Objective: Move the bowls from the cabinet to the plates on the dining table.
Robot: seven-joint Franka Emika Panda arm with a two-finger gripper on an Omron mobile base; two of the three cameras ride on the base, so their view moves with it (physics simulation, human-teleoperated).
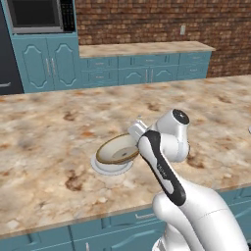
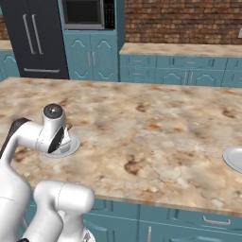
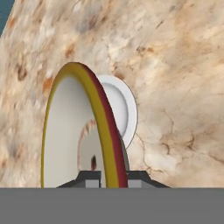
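Observation:
A cream-white bowl (image 1: 116, 150) with a tan-brown rim hangs tilted just over a small pale plate (image 1: 112, 167) on the marble dining table (image 1: 49, 122). My gripper (image 1: 134, 139) is shut on the bowl's right rim. In the hand view the bowl (image 3: 65, 140) stands edge-on, its rim pinched between my two fingertips (image 3: 89, 178), and the plate (image 3: 124, 109) lies behind it. From the right base camera my arm hides the bowl, with the plate (image 2: 70, 147) peeking out beside it. Whether bowl and plate touch I cannot tell. The cabinet is out of view.
A second pale plate (image 2: 233, 159) lies near the table's right edge. Beyond the table run a low marble counter (image 1: 142, 49) with teal drawers, a microwave (image 1: 39, 14) and a black fridge (image 2: 35, 38). The table's front edge (image 1: 73, 218) is close to my base.

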